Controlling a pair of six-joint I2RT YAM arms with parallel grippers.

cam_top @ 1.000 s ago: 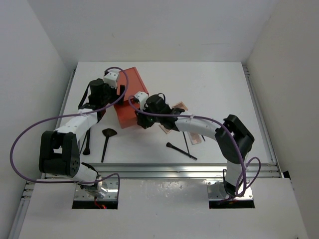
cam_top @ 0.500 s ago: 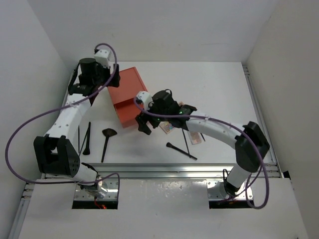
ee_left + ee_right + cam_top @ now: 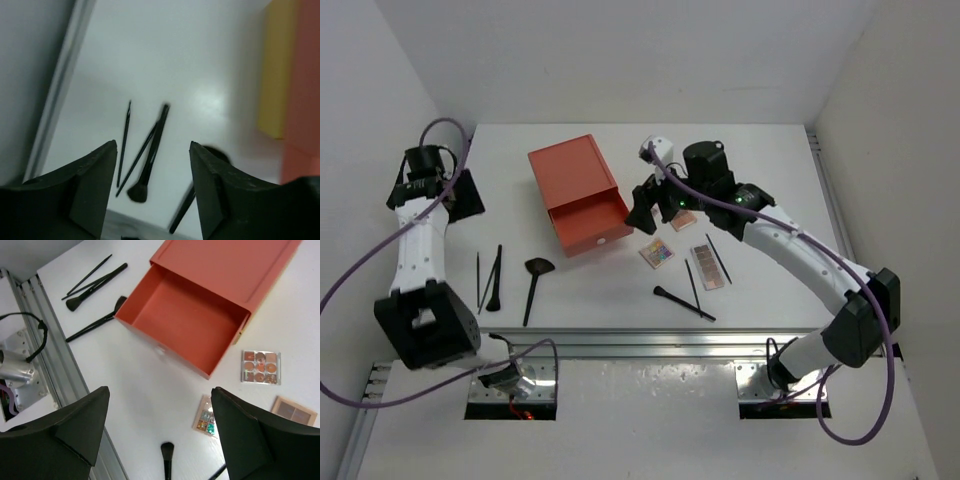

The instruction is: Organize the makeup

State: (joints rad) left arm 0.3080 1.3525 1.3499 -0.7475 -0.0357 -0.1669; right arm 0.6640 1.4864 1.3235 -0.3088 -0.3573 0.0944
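1. We judge the palettes (image 3: 657,252) light, rigid and slick; pinch them across opposite edges. The brushes (image 3: 495,280) are thin and may roll: take them mid-handle.
2. We count four palettes beside the open drawer box (image 3: 570,185), four brushes at the left of the counter (image 3: 800,160), and three more beside the palettes.
3. Left fingers (image 3: 95,185) and right fingers (image 3: 75,430) are spread, empty.

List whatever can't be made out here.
- Left wrist view: blurred throughout; the fan brush is half hidden behind the jaws.
- Top view: one palette lies partly under the right arm.
- Right wrist view: a brush is cut off by the bottom edge.
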